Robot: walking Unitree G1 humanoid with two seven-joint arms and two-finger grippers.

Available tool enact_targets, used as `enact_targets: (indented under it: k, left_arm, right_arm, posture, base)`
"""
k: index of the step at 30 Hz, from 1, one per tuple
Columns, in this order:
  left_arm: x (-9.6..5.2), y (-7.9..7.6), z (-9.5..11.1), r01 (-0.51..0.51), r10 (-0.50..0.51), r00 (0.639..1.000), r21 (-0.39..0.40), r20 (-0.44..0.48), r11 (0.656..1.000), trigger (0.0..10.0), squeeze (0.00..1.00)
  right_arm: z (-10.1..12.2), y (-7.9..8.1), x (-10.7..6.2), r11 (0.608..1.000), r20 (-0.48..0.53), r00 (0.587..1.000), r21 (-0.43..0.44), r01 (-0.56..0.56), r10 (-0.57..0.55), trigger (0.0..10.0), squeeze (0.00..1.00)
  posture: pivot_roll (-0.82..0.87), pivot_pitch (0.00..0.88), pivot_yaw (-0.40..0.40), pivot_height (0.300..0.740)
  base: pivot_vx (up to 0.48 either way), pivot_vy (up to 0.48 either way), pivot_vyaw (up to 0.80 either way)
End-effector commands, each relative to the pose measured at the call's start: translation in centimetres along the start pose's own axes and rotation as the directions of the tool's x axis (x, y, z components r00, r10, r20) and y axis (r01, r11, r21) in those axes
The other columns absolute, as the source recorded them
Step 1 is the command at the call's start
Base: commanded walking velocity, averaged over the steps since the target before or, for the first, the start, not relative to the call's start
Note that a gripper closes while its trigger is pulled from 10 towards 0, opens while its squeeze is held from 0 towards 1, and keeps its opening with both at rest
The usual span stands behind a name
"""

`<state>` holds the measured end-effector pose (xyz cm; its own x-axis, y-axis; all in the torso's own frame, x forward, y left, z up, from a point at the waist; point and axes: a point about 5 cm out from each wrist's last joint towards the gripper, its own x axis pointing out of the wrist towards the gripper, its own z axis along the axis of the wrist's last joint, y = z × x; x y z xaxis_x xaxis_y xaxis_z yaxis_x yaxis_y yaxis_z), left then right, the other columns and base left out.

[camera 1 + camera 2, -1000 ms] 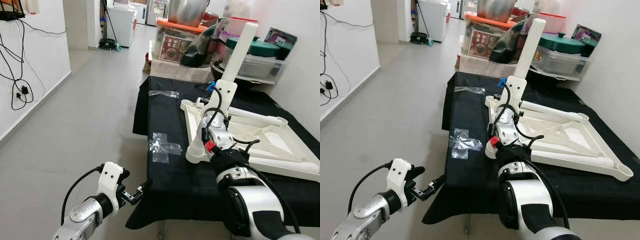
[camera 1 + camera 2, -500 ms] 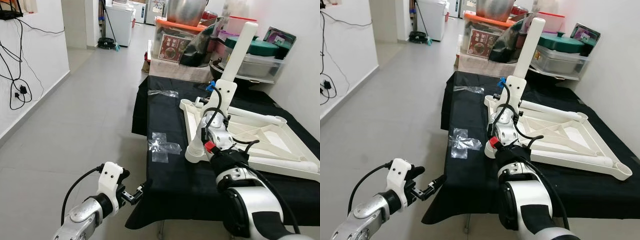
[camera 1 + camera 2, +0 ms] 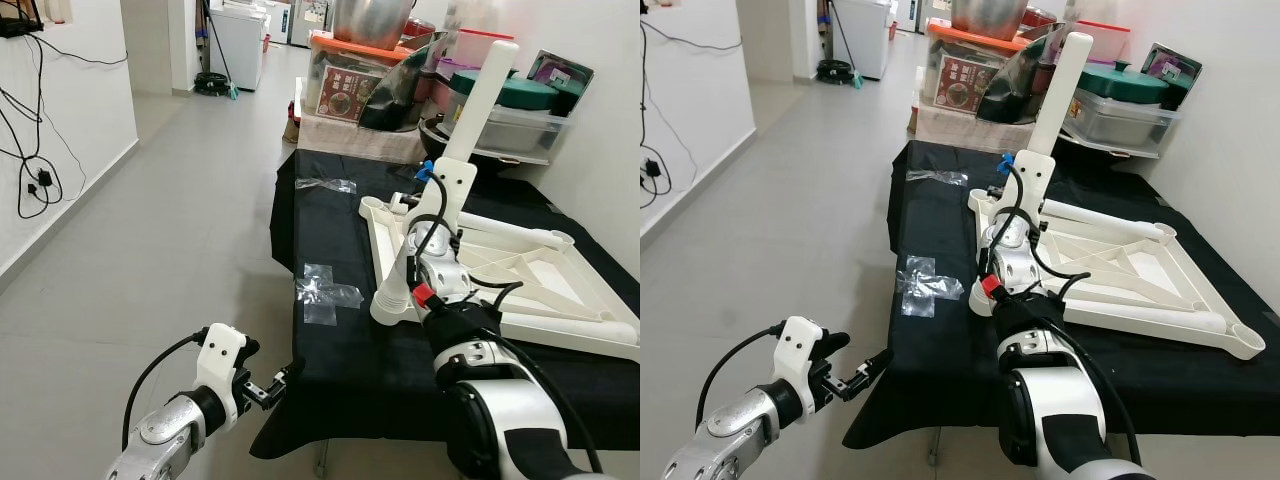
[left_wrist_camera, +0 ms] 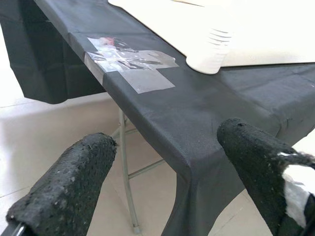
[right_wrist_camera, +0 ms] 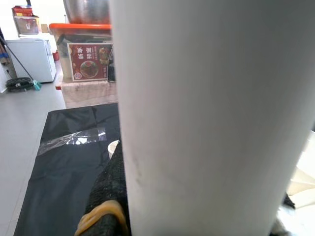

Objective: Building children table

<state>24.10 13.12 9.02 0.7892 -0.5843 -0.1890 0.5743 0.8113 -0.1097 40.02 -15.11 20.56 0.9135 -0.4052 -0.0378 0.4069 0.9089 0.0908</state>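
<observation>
Right gripper raised at centre right of the left eye view, clamped on a white table leg that rises tilted toward the upper right. In the right wrist view, the leg pressed against one black finger, jaws tight around it. Leg's ribbed lower end seated at the near left corner of the upturned white table frame, centre right on the black-draped table. Strips of clear tape stuck flat on the cloth just left of that corner; another strip of clear tape farther back, upper centre.

Left gripper low at lower left, holding nothing, just short of the cloth's near left corner. In the left wrist view, both padded fingers spread wide, the table's edge between them. Storage tubs and a metal pot crowded along the top of the frame.
</observation>
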Motion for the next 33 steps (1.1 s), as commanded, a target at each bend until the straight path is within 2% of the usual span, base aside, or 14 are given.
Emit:
enact_targets:
  k: [1,27,28,29,30,31,32,33]
  left_arm:
    - [0.2,-0.1,-0.3,0.009,-0.009,1.000,0.006,-0.009,1.000,10.0,0.00]
    - [0.1,-0.1,-0.3,0.014,-0.013,1.000,0.009,-0.013,1.000,10.0,0.00]
    - [0.1,-0.1,-0.4,0.014,-0.014,1.000,0.009,-0.013,1.000,10.0,0.00]
    - [0.1,-0.1,-0.4,0.014,-0.014,1.000,0.009,-0.013,1.000,10.0,0.00]
    - [0.1,-0.1,-0.4,0.015,-0.015,1.000,0.009,-0.015,1.000,10.0,0.00]
    - [0.1,-0.1,-0.4,0.015,-0.015,1.000,0.009,-0.015,1.000,10.0,0.00]
    - [0.1,-0.1,-0.4,0.015,-0.015,1.000,0.010,-0.016,1.000,10.0,0.00]
    - [0.1,-0.1,-0.4,0.016,-0.015,1.000,0.010,-0.016,1.000,10.0,0.00]
  right_arm:
    - [-5.1,-1.8,-0.4,0.996,-0.191,0.980,-0.090,0.028,-0.045,10.0,0.00]
    - [-4.0,-1.6,-0.4,0.999,-0.177,0.984,-0.051,0.001,-0.010,10.0,0.00]
    - [-4.0,-1.5,-0.4,0.999,-0.175,0.985,-0.047,0.000,-0.008,10.0,0.21]
    - [-4.0,-1.5,-0.4,0.999,-0.175,0.985,-0.047,0.000,-0.008,10.0,0.21]
    - [-3.9,-1.5,-0.4,0.999,-0.171,0.985,-0.044,-0.002,-0.005,10.0,0.45]
    - [-3.9,-1.5,-0.4,0.999,-0.171,0.985,-0.044,-0.002,-0.005,10.0,0.45]
    - [-3.9,-1.5,-0.4,0.999,-0.166,0.986,-0.041,-0.005,-0.002,10.0,0.85]
    - [-3.7,-1.5,-0.5,0.999,-0.156,0.988,-0.036,-0.008,0.003,10.0,1.00]
  posture:
    - [-0.03,0.000,-0.152,0.740]
    - [-0.03,0.000,-0.150,0.740]
    - [-0.03,0.000,-0.149,0.740]
    - [-0.03,0.000,-0.149,0.740]
    - [-0.03,0.000,-0.148,0.740]
    - [-0.03,0.000,-0.148,0.740]
    - [-0.03,0.000,-0.148,0.740]
    - [-0.03,0.000,-0.147,0.740]
  base:
    - [0.000,0.000,0.00]
    - [0.000,0.000,0.00]
    - [0.000,0.000,0.00]
    - [0.000,0.000,0.00]
    - [0.000,0.000,0.00]
    - [0.000,0.000,0.00]
    - [0.000,0.000,0.00]
    - [0.000,0.000,0.00]
